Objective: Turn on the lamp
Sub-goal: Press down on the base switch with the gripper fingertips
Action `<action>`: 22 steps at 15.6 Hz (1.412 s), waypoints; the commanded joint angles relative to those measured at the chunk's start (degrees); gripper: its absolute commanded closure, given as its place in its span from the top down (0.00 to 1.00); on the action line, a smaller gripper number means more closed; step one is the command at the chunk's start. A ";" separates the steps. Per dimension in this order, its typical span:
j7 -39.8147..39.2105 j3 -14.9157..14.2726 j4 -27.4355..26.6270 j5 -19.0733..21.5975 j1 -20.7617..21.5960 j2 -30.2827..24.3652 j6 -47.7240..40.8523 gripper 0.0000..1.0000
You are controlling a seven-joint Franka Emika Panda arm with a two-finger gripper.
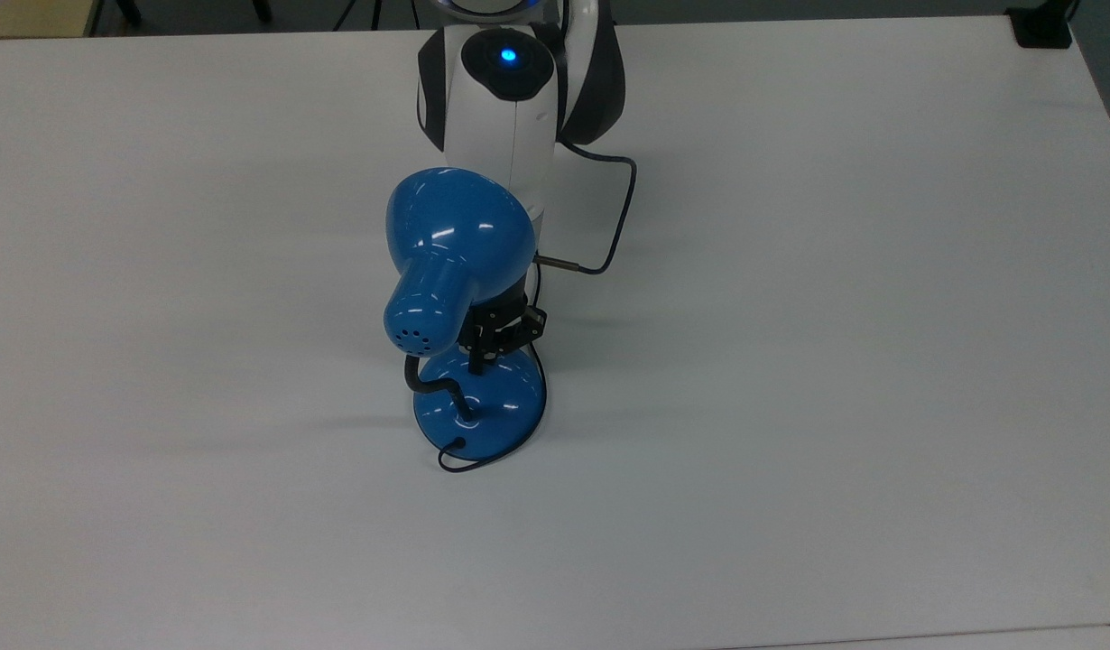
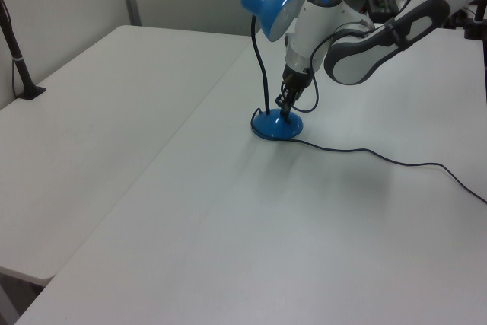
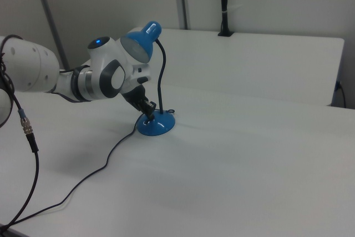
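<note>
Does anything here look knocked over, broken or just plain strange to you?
Nothing stands out. The blue lamp stands upright on the white table, its round base flat, its neck bent as such necks are. Its thin cord trails loosely across the table. The robot's claw is down at the base. No glow shows in the shade.

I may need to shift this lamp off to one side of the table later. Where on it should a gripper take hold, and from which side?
Grip the lamp on its thin black gooseneck, probably low down, near the round base. Come in level from the left view's left, where the stem stands bare. The glossy dome shade and the base look too wide and smooth for the fingers.
</note>
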 commanded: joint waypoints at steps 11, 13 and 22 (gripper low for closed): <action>2.06 0.00 -2.22 -3.30 0.65 -3.34 -0.01 0.00; 1.19 0.00 -2.49 -3.30 0.73 -3.26 -0.45 0.00; -0.84 0.00 -3.28 -3.30 0.65 -2.38 -0.02 0.00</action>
